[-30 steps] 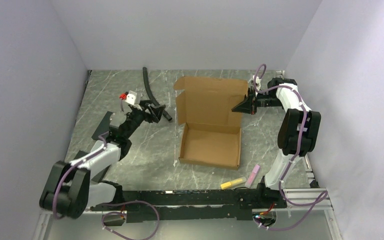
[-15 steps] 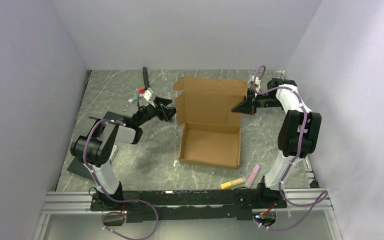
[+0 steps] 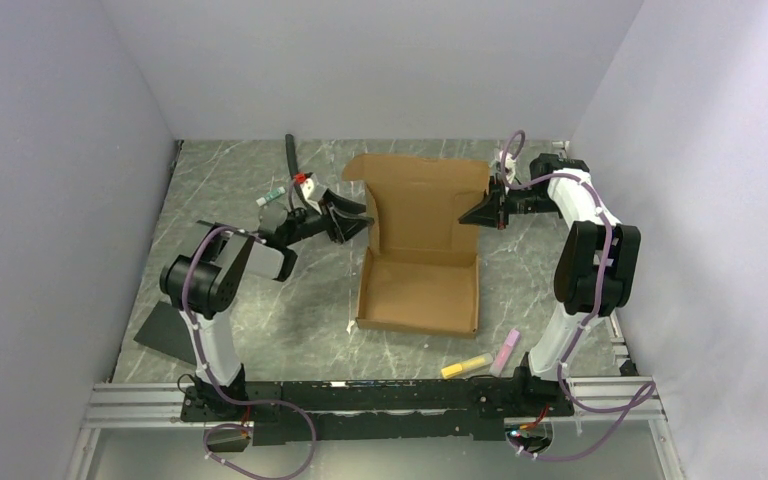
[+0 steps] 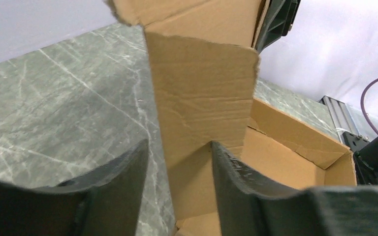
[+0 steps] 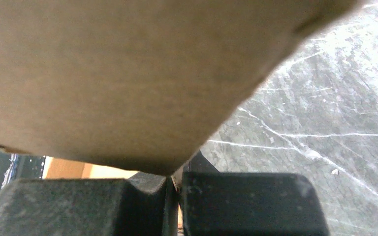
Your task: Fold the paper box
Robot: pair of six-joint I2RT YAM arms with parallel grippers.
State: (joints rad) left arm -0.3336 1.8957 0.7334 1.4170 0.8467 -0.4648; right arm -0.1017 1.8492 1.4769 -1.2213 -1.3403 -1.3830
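Observation:
The paper box (image 3: 420, 290) is brown corrugated cardboard; its shallow tray lies mid-table and its lid (image 3: 430, 200) stands upright behind it. My right gripper (image 3: 472, 213) is shut on the lid's right edge. In the right wrist view the cardboard (image 5: 128, 73) fills the top and a thin edge sits pinched in the right gripper (image 5: 174, 184). My left gripper (image 3: 360, 222) is at the lid's left side flap. In the left wrist view it (image 4: 179, 167) stands open astride that flap (image 4: 202, 98); the right finger (image 4: 231, 187) is against the flap, the left finger (image 4: 123, 191) apart from it.
A black hose (image 3: 295, 180) lies at the back left. A yellow marker (image 3: 467, 366) and a pink marker (image 3: 506, 348) lie near the front right of the box. A dark sheet (image 3: 165, 325) rests by the left arm's base. Walls enclose three sides.
My left arm has swung right from the hose area to the lid's left flap, its jaws narrowing. The right gripper keeps its hold on the lid, which has shifted slightly.

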